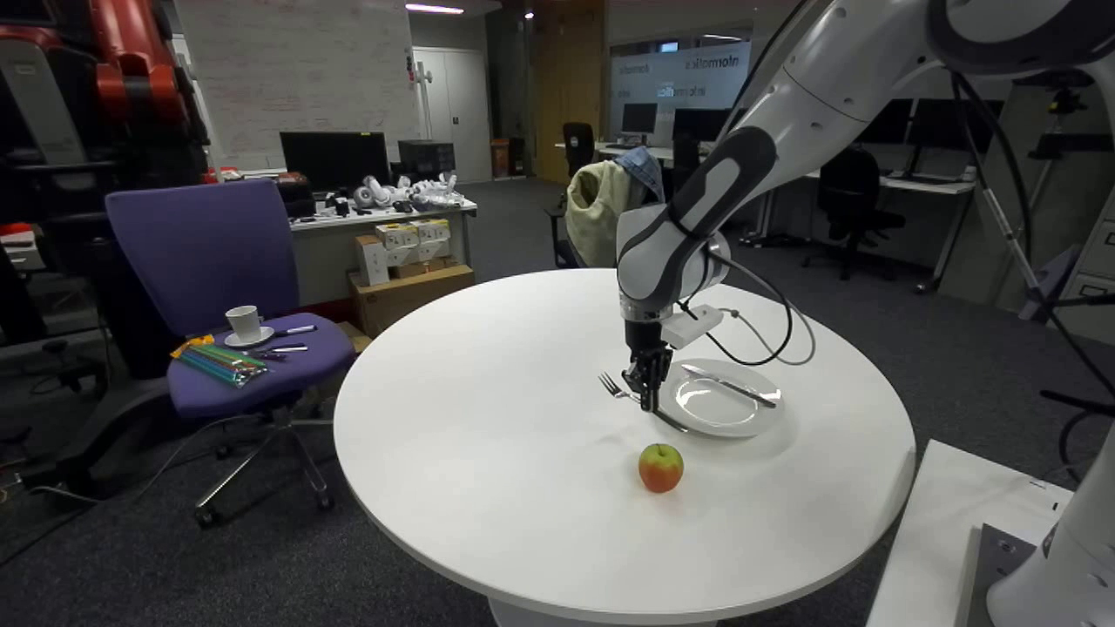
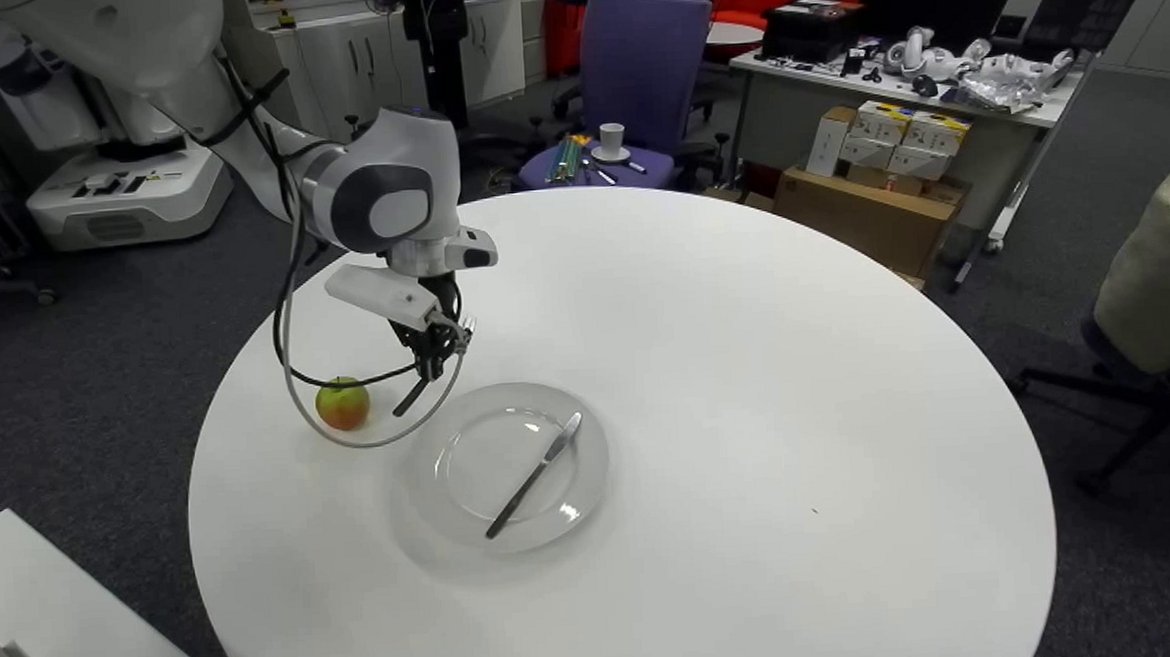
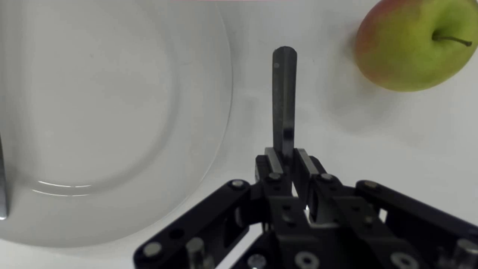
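Here, the fingers (image 3: 308, 163) are clamped on a fork (image 3: 284, 97), one to each side of it. Its dark handle runs out ahead of the fingers, toward the top of the wrist view. Tines stick out on the opposite side, seen in both exterior views; in the wrist view the fingers hide them. Whether the fork touches the tabletop (image 1: 488, 392) below: cannot tell.

White plate (image 3: 203, 82): left of the fingers in the wrist view, near rim just beside them, a narrow strip of tabletop showing between rim and fork handle. Knife (image 2: 543, 476) lies across the plate, farther from the fingers than that near rim; in the wrist view only a sliver of it enters at the left edge.

Apple (image 3: 410, 52), green and red, stem showing: on the tabletop, ahead and to the right of the fingers in the wrist view, near them, on the other side of the handle from the plate.

Above the fingers: white-and-grey arm (image 1: 723, 178), with a white box (image 1: 694, 324) fixed close over them.

Well apart from the fingers, past the tabletop's edge: purple chair (image 1: 205, 252). On its seat, a white cup (image 1: 245, 320) on a saucer (image 1: 264, 336), beside a packet of coloured sticks (image 1: 218, 364).
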You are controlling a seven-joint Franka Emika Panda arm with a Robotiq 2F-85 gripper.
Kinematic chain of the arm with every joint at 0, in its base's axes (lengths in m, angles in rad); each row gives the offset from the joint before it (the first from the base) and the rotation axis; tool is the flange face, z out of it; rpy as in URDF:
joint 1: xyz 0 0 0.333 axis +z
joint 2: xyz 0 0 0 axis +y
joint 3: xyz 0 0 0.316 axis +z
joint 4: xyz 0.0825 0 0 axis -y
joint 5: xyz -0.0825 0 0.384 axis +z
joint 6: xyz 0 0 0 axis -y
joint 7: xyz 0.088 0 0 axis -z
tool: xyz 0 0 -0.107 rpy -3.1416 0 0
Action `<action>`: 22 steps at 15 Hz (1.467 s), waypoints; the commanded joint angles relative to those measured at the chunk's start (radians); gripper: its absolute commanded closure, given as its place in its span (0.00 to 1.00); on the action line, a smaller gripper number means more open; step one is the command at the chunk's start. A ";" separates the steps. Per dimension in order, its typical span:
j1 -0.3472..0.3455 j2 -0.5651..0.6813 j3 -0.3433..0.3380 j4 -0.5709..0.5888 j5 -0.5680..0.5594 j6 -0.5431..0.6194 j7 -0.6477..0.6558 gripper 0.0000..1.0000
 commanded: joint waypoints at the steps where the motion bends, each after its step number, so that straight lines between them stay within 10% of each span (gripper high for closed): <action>1: 0.006 -0.027 -0.006 -0.018 -0.001 -0.019 0.058 0.96; 22: 0.015 -0.004 -0.022 -0.068 -0.024 -0.015 0.102 0.96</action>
